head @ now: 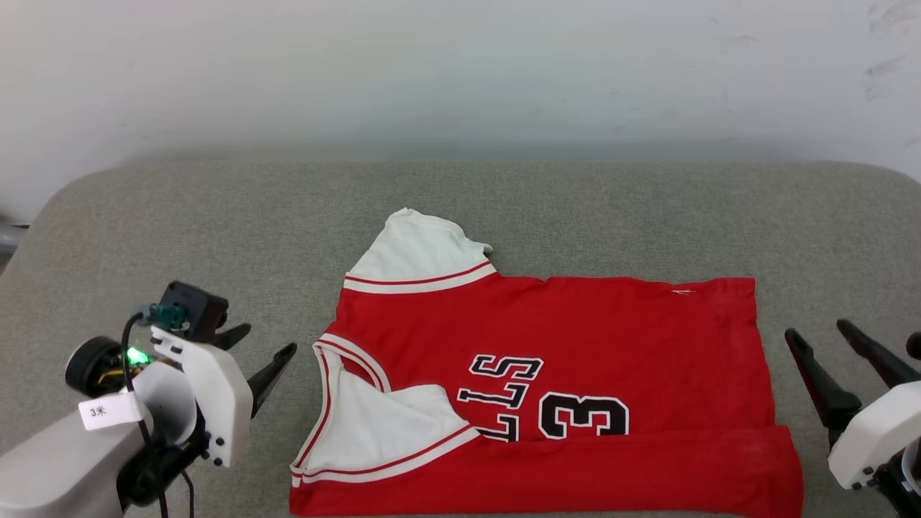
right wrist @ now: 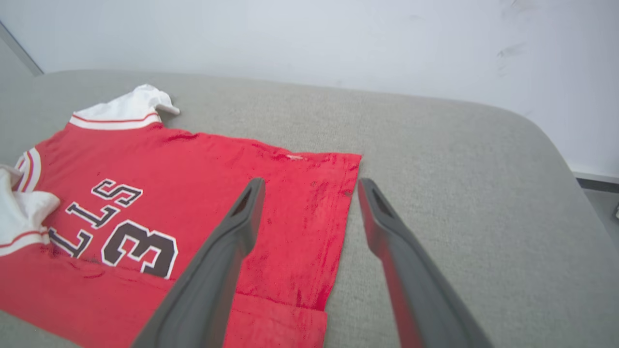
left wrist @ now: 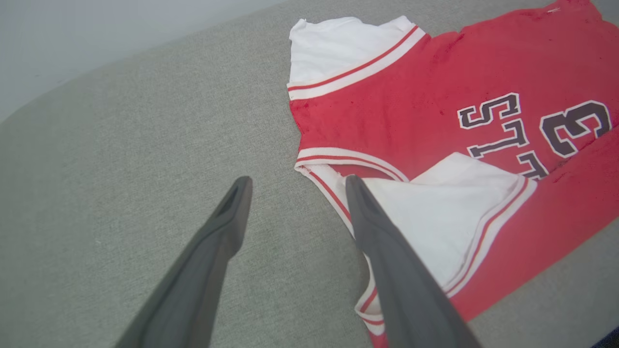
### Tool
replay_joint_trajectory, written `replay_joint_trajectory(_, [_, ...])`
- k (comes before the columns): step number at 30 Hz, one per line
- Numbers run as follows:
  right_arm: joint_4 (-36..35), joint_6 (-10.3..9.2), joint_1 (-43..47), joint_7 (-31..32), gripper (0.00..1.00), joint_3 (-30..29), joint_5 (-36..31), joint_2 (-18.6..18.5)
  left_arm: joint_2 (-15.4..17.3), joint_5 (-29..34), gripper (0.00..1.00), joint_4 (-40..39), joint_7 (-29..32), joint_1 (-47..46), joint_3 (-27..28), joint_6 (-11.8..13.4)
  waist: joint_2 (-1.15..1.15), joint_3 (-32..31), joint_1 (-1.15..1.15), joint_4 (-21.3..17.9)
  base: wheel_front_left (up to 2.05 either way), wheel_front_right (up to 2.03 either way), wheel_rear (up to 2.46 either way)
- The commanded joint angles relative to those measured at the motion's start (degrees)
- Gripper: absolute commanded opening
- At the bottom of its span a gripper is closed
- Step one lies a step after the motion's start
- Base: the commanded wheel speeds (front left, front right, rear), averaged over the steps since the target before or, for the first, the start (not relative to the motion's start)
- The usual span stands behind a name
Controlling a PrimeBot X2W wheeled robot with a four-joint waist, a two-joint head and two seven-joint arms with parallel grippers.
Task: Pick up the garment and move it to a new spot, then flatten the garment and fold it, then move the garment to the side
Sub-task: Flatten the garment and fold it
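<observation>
On the grey pad [head: 216,216], the garment [head: 575,338] lies centre w/ its near edge & near sleeve [head: 388,424] folded over. Left gripper [head: 268,339] & right gripper [head: 816,329] flank it, both spread wide, empty. Pinch just the top layer and you'll likely drag that fold apart.

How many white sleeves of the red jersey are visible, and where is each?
2. The far sleeve sticks out from the red jersey onto the grey surface; the near sleeve is folded over its front.
</observation>
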Motion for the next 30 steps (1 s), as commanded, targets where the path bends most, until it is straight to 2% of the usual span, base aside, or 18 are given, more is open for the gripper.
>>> replay_joint_trajectory(1, [-1.35,-0.04,-1.14,-3.87,1.00,-2.23,-2.80,3.16,-0.50,1.04,1.00,0.11,-1.41,-1.92,0.90,0.42,0.00,0.59,0.00,-0.76,0.00,0.00,0.00])
replay_joint_trajectory(6, [-4.38,-0.03,-2.27,-11.26,1.00,-6.26,-8.70,9.87,-1.92,2.18,1.00,1.56,-2.00,-7.69,3.22,-0.18,0.00,3.22,0.00,-2.56,0.00,0.00,0.00])
replay_joint_trajectory(11, [-7.06,-0.03,-3.16,-15.21,1.00,-6.56,-12.84,14.87,-4.13,2.41,1.00,4.95,1.81,-15.48,4.21,-2.33,0.00,8.08,0.00,-4.68,0.00,0.00,0.00])
replay_joint_trajectory(13, [-7.78,-0.04,-3.66,-15.80,1.00,-5.85,-13.93,16.00,-5.16,1.21,1.00,6.64,5.26,-18.65,4.48,-3.68,0.00,10.53,0.00,-5.61,0.00,0.00,0.00])
replay_joint_trajectory(14, [-8.50,-0.04,-4.89,-16.30,1.00,-4.70,-15.02,17.40,-6.09,-0.57,1.00,9.58,12.89,-24.18,4.21,-5.74,0.00,14.17,0.00,-7.12,0.00,0.00,0.00])
replay_joint_trajectory(16, [-8.80,-0.04,-5.83,-16.56,1.00,-4.11,-15.46,18.20,-6.53,-1.19,1.00,11.46,17.37,-27.99,4.06,-6.66,0.00,16.63,0.00,-8.16,0.00,0.00,0.00])
replay_joint_trajectory(23, [-9.09,-0.04,-9.08,-18.13,1.00,-2.41,-16.68,19.75,-7.60,-2.89,1.00,17.02,32.66,-39.10,2.99,-8.08,0.00,24.16,0.00,-11.54,0.00,0.00,0.00])
replay_joint_trajectory(27, [-8.48,-0.04,-10.57,-18.75,1.00,-1.87,-16.83,20.26,-8.29,-3.41,1.00,19.14,38.84,-43.54,2.42,-8.30,0.00,27.70,0.00,-12.93,0.00,0.00,0.00])
replay_joint_trajectory(30, [-8.28,-0.04,-11.55,-19.28,1.00,-1.72,-16.81,20.39,-8.46,-2.39,1.00,19.96,41.22,-46.33,1.57,-8.70,0.00,29.86,0.00,-13.59,0.00,0.00,0.00])
